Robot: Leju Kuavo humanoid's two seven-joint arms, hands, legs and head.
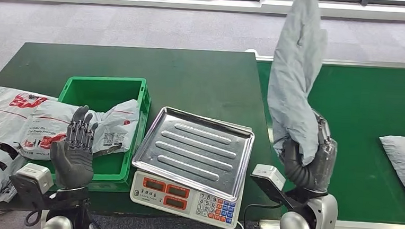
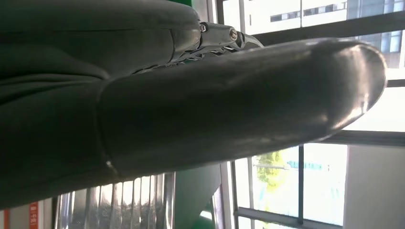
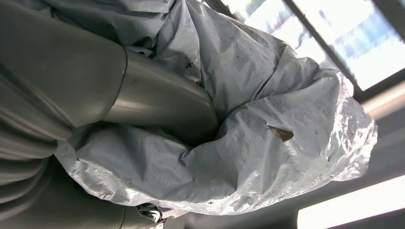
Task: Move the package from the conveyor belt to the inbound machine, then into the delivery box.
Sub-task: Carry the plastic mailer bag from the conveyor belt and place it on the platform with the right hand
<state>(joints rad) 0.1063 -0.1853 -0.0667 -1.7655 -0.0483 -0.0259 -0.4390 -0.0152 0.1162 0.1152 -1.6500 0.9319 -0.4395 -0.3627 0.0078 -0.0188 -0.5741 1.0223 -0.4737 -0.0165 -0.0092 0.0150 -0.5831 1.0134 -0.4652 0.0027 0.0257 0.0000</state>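
Right robot hand (image 1: 310,155) grips upright grey package (image 1: 297,72).

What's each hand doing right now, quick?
Left hand: open, fingers apart, holding nothing, raised in front of the green crate.
Right hand: grips the grey plastic package, lifted upright.
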